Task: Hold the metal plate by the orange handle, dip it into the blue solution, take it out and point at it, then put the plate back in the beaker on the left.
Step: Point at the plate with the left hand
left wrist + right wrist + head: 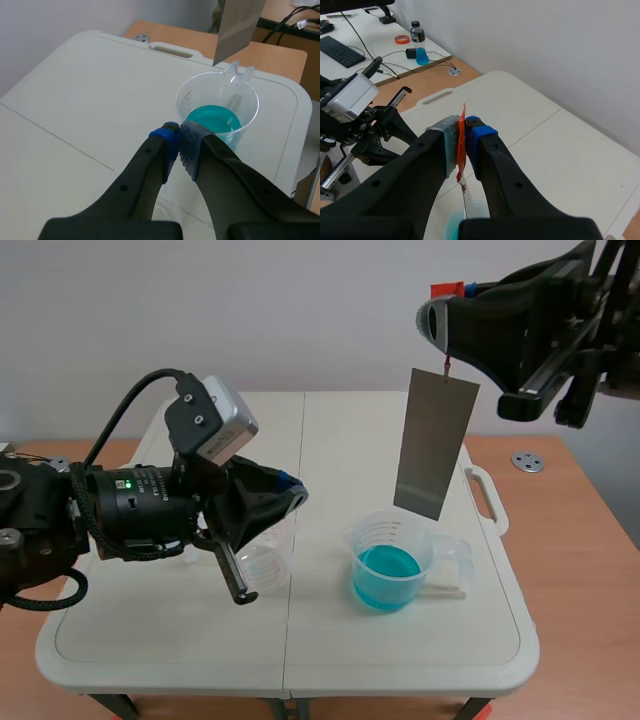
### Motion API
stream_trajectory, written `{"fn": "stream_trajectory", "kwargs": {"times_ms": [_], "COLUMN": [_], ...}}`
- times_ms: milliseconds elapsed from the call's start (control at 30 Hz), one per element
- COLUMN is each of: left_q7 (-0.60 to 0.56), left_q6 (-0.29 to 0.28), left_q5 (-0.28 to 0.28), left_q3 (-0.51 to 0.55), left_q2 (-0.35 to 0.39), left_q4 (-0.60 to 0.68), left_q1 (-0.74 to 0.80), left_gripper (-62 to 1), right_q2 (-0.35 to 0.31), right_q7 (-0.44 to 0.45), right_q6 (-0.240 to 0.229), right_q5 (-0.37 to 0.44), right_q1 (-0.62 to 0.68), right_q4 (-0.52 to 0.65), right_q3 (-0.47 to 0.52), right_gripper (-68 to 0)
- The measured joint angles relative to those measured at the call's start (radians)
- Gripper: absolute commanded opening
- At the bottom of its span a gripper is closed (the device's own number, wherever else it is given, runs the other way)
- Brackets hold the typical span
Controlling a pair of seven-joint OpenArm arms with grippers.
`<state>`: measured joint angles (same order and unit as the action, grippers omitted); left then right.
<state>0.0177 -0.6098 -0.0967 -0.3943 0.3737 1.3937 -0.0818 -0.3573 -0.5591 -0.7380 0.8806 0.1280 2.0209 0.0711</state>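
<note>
Plate out of the solution, hanging over the filled beaker.
White plastic folding table [150, 640] with a centre seam and a moulded carry handle, set on a wood-tone desk [580, 500] against a plain white wall. The metal plate [435, 445] is a flat grey matte rectangle, slightly tilted, with a darker band along its lower end. It hangs on a thin link from the orange handle [461, 137], which the right gripper [462, 130] pinches between its pads, raised high. The plate's lower corner is just above the rim of the clear graduated beaker [400, 540] holding the blue solution [385, 575]. The left gripper [179, 137] has its pads pressed together on nothing and sits over the empty clear beaker [262, 562], tips aimed toward the filled one.
</note>
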Motion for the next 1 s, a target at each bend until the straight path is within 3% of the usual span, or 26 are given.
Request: {"fn": "stream_trajectory", "kwargs": {"times_ms": [100,267,733,1000], "left_q7": [0.0,0.015,0.02,0.019], "left_q6": [-0.045,-0.072,-0.076,-0.076], "left_q5": [0.0,0.0,0.023,0.026], "left_q3": [-0.028,-0.064,-0.142,-0.142], "left_q2": [-0.011,-0.034,-0.102,-0.105], "left_q4": [-0.03,-0.077,-0.205,-0.211], "left_q1": [-0.039,-0.087,-0.19,-0.19], "left_gripper": [-56.2,-56.2,-56.2,-56.2], "right_q2": [0.0,0.0,0.0,0.0], "right_q7": [0.0,0.0,0.0,0.0], "right_q6": [0.0,0.0,0.0,0.0], "right_q5": [0.0,0.0,0.0,0.0], "right_q1": [0.0,0.0,0.0,0.0], "right_q4": [0.0,0.0,0.0,0.0], "right_q3": [0.0,0.0,0.0,0.0], "right_gripper": [-66.5,-66.5,-66.5,-66.5]}}
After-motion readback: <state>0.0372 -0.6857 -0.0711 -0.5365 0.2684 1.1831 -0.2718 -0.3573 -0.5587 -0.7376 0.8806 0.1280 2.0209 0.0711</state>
